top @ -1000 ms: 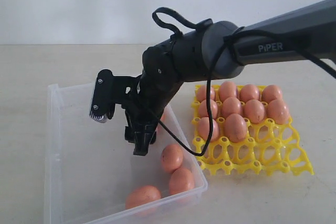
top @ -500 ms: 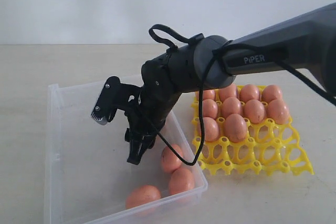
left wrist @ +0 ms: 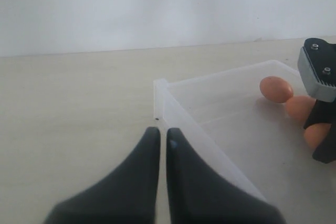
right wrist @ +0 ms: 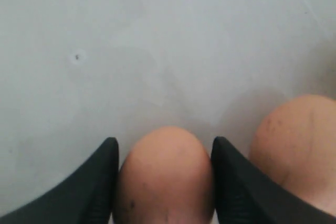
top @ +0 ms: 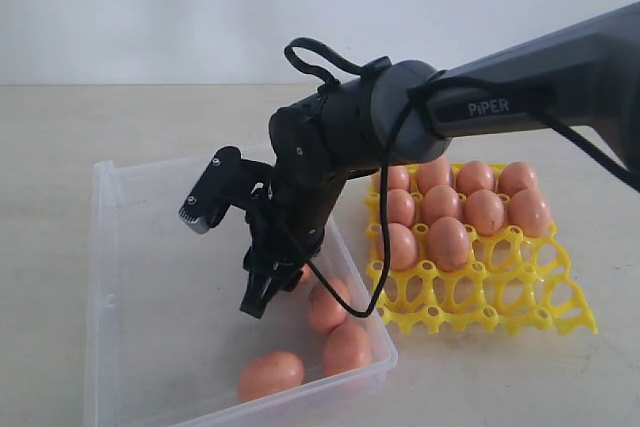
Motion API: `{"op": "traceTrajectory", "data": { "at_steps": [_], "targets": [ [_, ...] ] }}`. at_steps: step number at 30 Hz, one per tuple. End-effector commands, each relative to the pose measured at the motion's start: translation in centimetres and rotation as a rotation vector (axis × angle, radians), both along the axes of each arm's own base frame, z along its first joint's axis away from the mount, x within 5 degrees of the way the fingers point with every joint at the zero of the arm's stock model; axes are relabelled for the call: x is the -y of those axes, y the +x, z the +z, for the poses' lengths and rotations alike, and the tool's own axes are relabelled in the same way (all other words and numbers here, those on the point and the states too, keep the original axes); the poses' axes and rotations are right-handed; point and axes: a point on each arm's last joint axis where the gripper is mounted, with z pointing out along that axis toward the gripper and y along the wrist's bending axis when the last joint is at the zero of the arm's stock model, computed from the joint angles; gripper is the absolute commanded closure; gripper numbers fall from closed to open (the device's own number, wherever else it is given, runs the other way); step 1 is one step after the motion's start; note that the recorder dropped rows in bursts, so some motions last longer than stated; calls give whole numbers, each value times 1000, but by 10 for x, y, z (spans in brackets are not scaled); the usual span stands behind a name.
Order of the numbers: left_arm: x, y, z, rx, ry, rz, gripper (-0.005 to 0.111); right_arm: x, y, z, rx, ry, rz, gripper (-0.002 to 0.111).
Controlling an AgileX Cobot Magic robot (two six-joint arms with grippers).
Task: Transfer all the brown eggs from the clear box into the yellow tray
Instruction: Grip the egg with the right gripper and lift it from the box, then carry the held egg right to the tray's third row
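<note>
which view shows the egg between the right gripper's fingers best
Right wrist view: the egg fills the gap between the fingers. Exterior view: the arm hides nearly all of it. Left wrist view: distant, partly hidden.

Beige matte tabletop [top: 50, 127] spans scene; plain white wall [top: 150, 7] rises directly behind its far edge.

- bench [top: 90, 117]: pale beige, matte
- clear box [top: 100, 247]: flat on bench, left side
- yellow tray [top: 500, 299]: flat on bench, just beside box (touching? can't tell)
</note>
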Motion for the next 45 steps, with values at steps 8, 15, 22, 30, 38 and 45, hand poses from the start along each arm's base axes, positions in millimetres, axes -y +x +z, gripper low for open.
{"op": "traceTrajectory", "data": {
  "at_steps": [8, 15, 22, 30, 38, 45],
  "targets": [
    [0, 0, -1, 5, 2, -4, 103, 0, -13, 68, 137, 541, -366, 108],
    [0, 0, -1, 5, 2, -4, 103, 85, -56, 75, 597, 685, -732, 108],
    [0, 0, -1, 5, 2, -4, 103, 171, -97, 84, 1181, 588, -1036, 108],
    [0, 0, -1, 5, 2, -4, 103, 173, -114, 55, 885, 604, -1052, 108],
    [0, 0, -1, 5, 2, -4, 103, 205, -144, 17, 732, 646, -1025, 108],
    [0, 0, -1, 5, 2, -4, 103, 224, -137, 5, 551, 572, -716, 108]
  ]
}}
